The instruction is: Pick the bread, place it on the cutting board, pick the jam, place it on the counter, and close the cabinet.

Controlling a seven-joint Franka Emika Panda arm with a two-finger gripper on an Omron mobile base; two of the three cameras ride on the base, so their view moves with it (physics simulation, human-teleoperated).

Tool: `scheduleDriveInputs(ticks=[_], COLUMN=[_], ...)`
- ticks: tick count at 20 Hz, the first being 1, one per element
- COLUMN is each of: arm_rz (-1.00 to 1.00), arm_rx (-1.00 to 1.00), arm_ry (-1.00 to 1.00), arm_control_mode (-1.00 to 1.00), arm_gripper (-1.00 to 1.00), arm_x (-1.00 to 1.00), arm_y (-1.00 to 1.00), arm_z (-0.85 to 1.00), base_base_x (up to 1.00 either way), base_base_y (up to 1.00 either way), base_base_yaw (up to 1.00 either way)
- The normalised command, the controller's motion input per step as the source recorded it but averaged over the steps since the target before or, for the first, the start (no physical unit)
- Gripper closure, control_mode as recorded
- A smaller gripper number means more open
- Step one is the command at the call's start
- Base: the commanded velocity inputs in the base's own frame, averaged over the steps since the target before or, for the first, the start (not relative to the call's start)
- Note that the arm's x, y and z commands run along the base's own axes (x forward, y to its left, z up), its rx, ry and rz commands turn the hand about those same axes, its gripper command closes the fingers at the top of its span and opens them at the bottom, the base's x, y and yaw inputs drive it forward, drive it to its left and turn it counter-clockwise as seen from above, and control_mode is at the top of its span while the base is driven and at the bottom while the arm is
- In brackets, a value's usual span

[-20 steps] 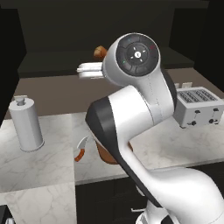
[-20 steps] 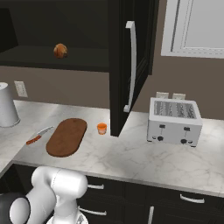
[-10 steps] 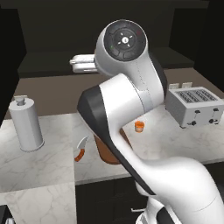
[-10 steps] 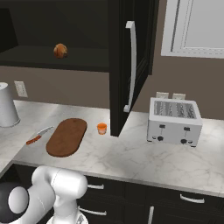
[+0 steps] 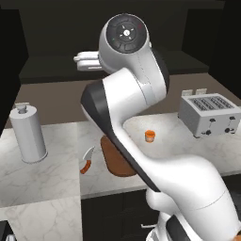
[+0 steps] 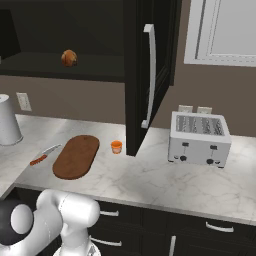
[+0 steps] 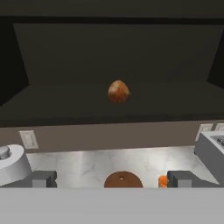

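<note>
**Bread on cabinet shelf, straight ahead of hand**

Item: small round golden-brown bread roll [image 7: 118, 91], being kept on the shelf of the open black wall cabinet [image 6: 150, 75], above the white-grey marble table [image 6: 150, 177]. Relation: in the hand view the roll is being framed centrally, ahead of and well apart from the hand [image 7: 112, 179]; a straight forward reach is judged necessary. Hand: fingers [image 7: 43, 178] being held wide, nothing gripped. Small orange jam jar [image 6: 116, 146] is already being carried by the table, beside the dark reddish-brown oval cutting board [image 6: 76, 155].
</note>
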Motion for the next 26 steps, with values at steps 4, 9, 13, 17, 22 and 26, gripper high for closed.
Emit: scheduleDriveInputs(ticks=[4,9,13,17,22,26], arm_rz=[0.0,0.0,0.0,0.0,0.0,0.0], arm_rx=[0.0,0.0,0.0,0.0,0.0,0.0], arm_ry=[0.04,0.0,0.0,0.0,0.0,0.0], arm_control_mode=[-1.0,-1.0,-1.0,-1.0,-1.0,-1.0], arm_gripper=[-1.0,-1.0,-1.0,-1.0,-1.0,-1.0], arm_x=[0.27,0.23,0.28,0.34,0.39,0.47], arm_y=[-0.02,-0.17,-0.16,-0.06,0.0,0.0], arm_z=[0.04,0.0,0.0,-0.11,-0.27,-0.28], base_base_x=[0.0,0.0,0.0,0.0,0.0,0.0], base_base_y=[0.0,0.0,0.0,0.0,0.0,0.0], base_base_yaw=[0.0,0.0,0.0,0.0,0.0,0.0])
